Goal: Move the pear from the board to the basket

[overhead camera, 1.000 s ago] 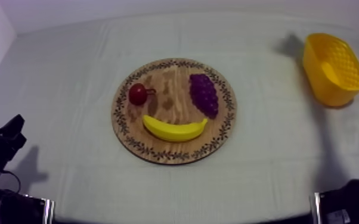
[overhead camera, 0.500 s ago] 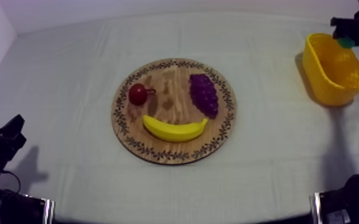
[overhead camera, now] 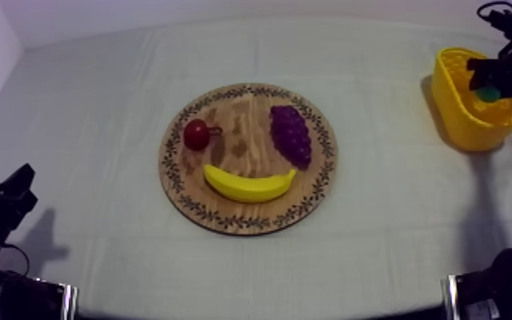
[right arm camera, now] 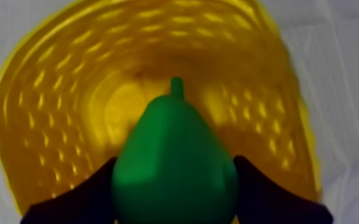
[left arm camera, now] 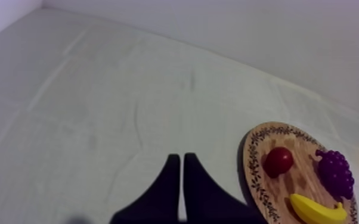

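Pear (right arm camera: 175, 161), where?
You see it smooth and green, stem up, clamped in your right gripper (right arm camera: 175, 182) above the perforated yellow basket (right arm camera: 50, 101).
Left gripper (left arm camera: 179, 164)?
Fingers (left arm camera: 163, 193) pressed together on nothing, over the cloth (left arm camera: 98, 107).

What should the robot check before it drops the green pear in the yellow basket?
1. The pear is clamped in the right gripper: ok.
2. The pear hangs over the yellow basket's opening, not its rim: ok.
3. How high the pear is above the basket's floor: cannot tell.
4. The left gripper is shut and far from the basket: ok.
5. The banana, grapes and small red fruit lie on the wooden board, out of the way: ok.
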You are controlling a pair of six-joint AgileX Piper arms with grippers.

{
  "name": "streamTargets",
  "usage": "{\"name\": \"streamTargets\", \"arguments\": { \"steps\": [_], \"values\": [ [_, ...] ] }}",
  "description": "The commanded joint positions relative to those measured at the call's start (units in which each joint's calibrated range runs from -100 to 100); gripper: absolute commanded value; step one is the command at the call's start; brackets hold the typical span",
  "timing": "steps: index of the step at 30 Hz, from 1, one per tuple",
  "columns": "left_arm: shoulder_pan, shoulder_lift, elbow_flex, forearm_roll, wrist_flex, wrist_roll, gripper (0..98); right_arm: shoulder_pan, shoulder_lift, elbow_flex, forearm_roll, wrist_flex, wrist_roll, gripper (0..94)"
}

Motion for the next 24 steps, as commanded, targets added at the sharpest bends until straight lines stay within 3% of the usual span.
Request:
{"name": "streamTargets", "arguments": {
  "steps": [1, 7, 18, 24],
  "values": [
    [0.01, 0.00, 0.02, -0.02, 0.01, 0.00, 0.1, -0.37, 0.21, 1.20, 0.19, -0.03, 0.03, 42.7],
    [0.01, 0.00, 0.02, -0.02, 0.01, -0.01, 0.1, -1.74, 1.32, 3.18, 0.72, -1.46, -0.60, 45.8],
    [0.01, 0.00, 0.02, -0.02, 0.01, 0.00, 0.1, -1.79, 2.05, 3.69, 3.86, -3.31, -3.67, 62.4],
    [0.01, 0.00, 0.02, -0.02, 0.01, 0.01, 0.1, -1.57, 2.15, 3.79, 4.94, -4.03, -4.65, 64.4]
  ]
}}
